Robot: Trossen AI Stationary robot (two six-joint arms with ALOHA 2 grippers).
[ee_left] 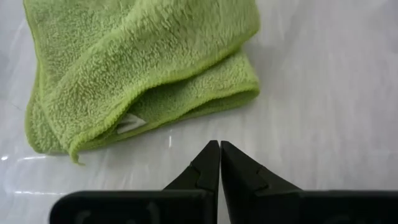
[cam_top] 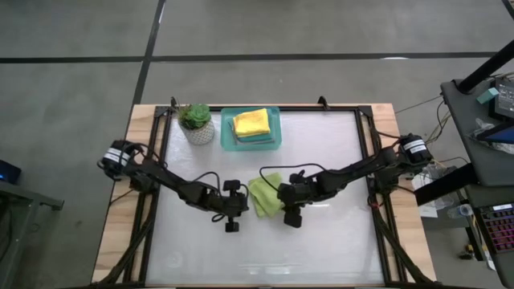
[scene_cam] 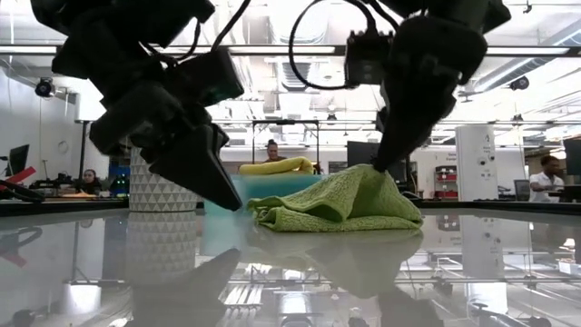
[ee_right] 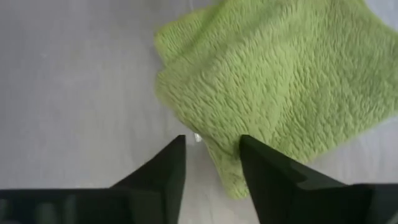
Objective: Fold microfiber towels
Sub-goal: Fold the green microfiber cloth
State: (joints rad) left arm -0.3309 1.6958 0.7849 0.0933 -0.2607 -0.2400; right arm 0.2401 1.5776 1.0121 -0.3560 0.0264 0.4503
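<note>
We see the lime towel [cam_top: 266,195] lying folded on the table [cam_top: 321,160], between our two grippers. Our left gripper [ee_left: 219,151] has its jaws pressed together, tips just short of the towel's folded edge and not touching it. Our right gripper [ee_right: 211,149] has its jaws apart with nothing clamped; a corner of the towel lies in the gap and past one finger. Well beyond both grippers, the tray [cam_top: 227,132] holds a yellow towel [cam_top: 251,122] atop others, beside a potted plant [cam_top: 196,122].
</note>
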